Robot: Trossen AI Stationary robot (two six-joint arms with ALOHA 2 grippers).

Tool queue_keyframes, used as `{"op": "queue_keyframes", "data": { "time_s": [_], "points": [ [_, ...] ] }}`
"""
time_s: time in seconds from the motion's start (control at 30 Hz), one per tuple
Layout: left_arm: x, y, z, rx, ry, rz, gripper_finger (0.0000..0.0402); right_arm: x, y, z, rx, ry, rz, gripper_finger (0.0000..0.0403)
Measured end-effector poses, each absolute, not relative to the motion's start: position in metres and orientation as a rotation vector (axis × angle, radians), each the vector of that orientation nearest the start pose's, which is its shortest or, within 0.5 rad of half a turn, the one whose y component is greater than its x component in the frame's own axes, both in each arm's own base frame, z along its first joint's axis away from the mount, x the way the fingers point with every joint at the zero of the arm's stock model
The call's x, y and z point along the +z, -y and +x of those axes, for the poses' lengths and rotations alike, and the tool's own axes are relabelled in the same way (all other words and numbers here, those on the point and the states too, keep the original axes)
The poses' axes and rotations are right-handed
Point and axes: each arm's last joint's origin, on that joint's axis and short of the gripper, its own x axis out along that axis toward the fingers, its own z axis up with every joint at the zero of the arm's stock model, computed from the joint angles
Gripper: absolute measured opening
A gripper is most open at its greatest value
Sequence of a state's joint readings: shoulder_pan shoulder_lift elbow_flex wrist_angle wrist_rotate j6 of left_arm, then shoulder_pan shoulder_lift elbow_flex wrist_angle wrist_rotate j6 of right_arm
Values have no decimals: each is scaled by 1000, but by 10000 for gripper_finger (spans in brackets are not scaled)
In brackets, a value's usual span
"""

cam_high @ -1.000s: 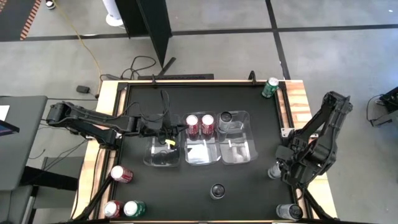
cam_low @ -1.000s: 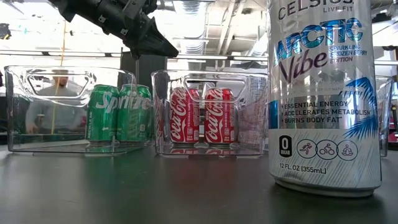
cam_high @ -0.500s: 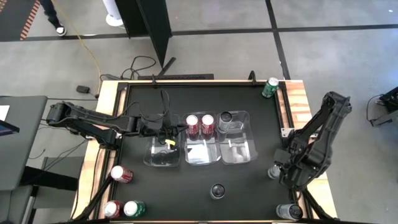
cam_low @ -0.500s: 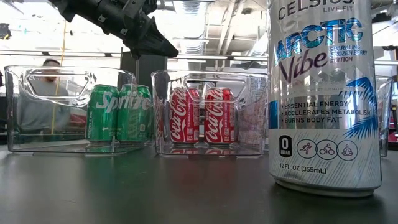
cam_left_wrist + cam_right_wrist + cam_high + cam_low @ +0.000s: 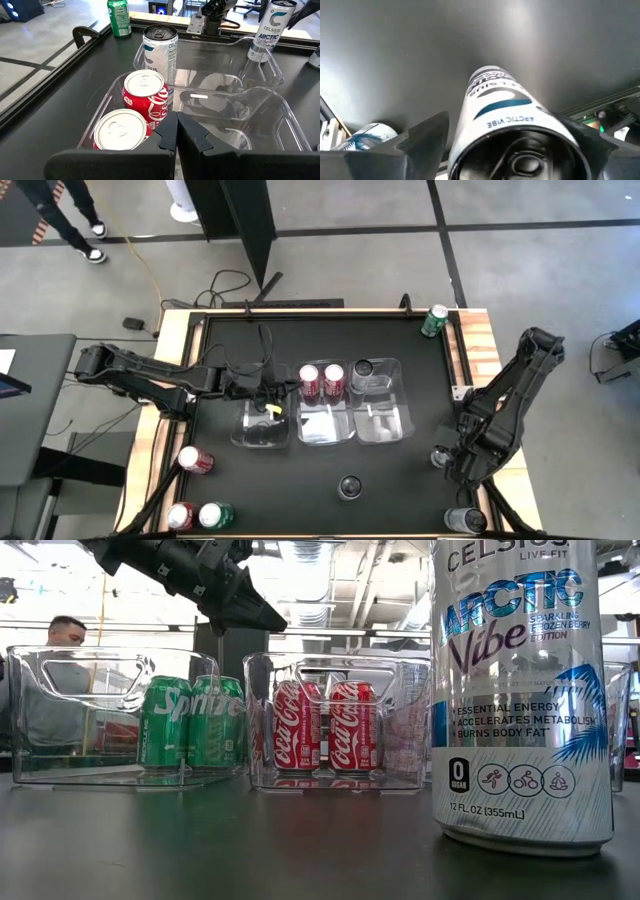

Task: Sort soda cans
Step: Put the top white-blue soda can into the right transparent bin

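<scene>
My right gripper (image 5: 447, 459) points down at the table's right edge, open. Its fingers stand on either side of an upright silver-grey can (image 5: 505, 115), around its top end. My left gripper (image 5: 176, 131) hangs shut and still above the left clear tray (image 5: 262, 438), holding nothing. Two green cans (image 5: 190, 722) stand in that tray. Two red cans (image 5: 321, 380) stand in the middle tray, and one silver can (image 5: 362, 369) stands in the right tray (image 5: 385, 425). Loose cans stand upright on the table.
Loose cans: a green one (image 5: 434, 320) at the far right corner, silver ones at the near right (image 5: 462, 520) and centre front (image 5: 350, 486), and two red ones (image 5: 194, 460) and a green one (image 5: 215, 515) at the near left. A person walks beyond the table.
My right gripper has moved over the silver can at the right edge, so its fingers now stand beside the can's top. The can has not moved.
</scene>
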State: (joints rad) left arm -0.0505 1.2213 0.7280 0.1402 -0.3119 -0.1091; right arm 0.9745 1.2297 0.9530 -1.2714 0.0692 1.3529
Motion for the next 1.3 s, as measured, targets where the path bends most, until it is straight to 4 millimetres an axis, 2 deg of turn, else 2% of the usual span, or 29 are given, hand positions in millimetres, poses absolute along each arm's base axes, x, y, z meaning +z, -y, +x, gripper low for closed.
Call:
{"op": "queue_keyframes", "data": {
  "time_s": [0.27, 0.67, 0.83, 1.13, 1.3],
  "points": [
    [255, 4, 263, 277, -333, -44, 0, 241, -149, 113, -266, -1494, 292, 266],
    [255, 4, 263, 278, -333, -51, 0, 247, -141, 122, -224, -1568, 315, 263],
    [255, 4, 263, 278, -333, -51, 0, 271, -140, 124, -221, -1564, 329, 263],
    [255, 4, 263, 278, -333, -51, 0, 328, -130, 121, -254, -1485, 299, 263],
    [255, 4, 263, 278, -333, -51, 0, 358, -118, 133, -206, -1332, 281, 263]
  ]
}}
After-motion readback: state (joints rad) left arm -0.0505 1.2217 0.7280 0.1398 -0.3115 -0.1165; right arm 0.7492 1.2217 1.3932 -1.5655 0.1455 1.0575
